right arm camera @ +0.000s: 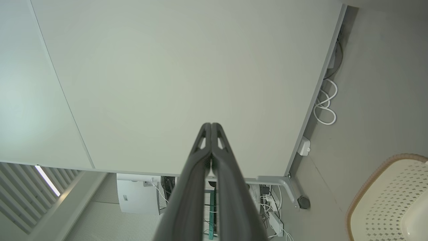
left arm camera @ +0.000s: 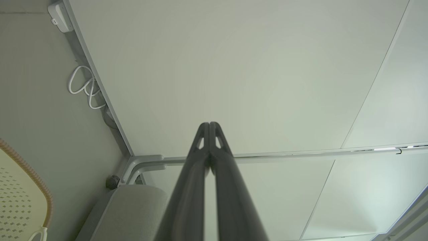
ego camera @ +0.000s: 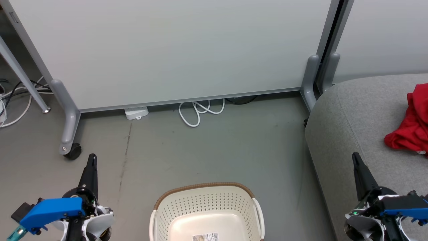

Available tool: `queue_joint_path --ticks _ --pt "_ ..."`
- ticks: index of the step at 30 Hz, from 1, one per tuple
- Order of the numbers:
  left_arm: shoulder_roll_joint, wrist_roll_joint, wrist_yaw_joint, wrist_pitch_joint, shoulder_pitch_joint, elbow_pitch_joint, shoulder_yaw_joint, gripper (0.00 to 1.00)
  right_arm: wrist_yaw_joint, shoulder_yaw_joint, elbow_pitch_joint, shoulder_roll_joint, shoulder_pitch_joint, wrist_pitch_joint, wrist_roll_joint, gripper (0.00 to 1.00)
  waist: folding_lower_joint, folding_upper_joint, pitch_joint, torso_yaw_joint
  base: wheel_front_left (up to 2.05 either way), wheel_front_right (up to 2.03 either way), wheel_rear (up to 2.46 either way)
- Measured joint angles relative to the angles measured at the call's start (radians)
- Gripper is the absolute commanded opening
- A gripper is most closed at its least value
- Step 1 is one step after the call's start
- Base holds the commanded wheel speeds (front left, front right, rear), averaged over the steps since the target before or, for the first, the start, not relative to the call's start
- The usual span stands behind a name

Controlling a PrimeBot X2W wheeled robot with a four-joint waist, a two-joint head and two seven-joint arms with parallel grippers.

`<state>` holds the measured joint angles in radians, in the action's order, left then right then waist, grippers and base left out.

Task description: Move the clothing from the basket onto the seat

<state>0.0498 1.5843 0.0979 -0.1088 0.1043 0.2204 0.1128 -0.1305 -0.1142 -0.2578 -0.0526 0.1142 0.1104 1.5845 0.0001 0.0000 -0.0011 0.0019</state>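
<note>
- The clothing (ego camera: pixel 410 122) lies on the seat (ego camera: pixel 351 113), at the robot's far right, as a crumpled red heap partly cut off by the edge of the head view.
- The heap's long axis runs roughly from the robot's side towards the wall panel (ego camera: pixel 174 50). Its bunched lower end bulges out to the robot's left.
- The basket (ego camera: pixel 204 185) stands on the grey floor (ego camera: pixel 234 150) straight in front of the robot, apart from the seat. Its rounded brown-rimmed end points at the panel, and a paper label (ego camera: pixel 205 237) lies on its pale bottom.
- How far the basket stretches back towards the robot I cannot tell, so its long axis stays unclear.
- The left gripper (ego camera: pixel 92 156) hangs over the floor left of the basket, fingers pressed together and pointing at the panel, holding nothing.
- The right gripper (ego camera: pixel 355 155) hovers over the seat's near part, short of the red heap, fingers likewise together and bare.
- A white cable (ego camera: pixel 197 113) loops on the floor under the panel.
</note>
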Motion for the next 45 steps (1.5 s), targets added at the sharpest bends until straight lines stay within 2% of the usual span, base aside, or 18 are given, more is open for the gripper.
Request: queue_joint_path --ticks 4,45 --pt "0.000 0.026 0.001 -0.005 0.000 -0.001 0.002 0.00 0.000 -0.002 0.001 0.001 0.002 0.004 0.023 0.00 0.0000 0.0000 0.000 -0.002 0.00 0.00 0.00" --pt "0.000 0.026 0.001 -0.005 0.002 -0.001 0.003 0.00 0.000 -0.002 0.001 0.001 0.002 0.004 0.026 0.00 -0.0001 0.0000 0.000 -0.002 0.00 0.00 0.00"
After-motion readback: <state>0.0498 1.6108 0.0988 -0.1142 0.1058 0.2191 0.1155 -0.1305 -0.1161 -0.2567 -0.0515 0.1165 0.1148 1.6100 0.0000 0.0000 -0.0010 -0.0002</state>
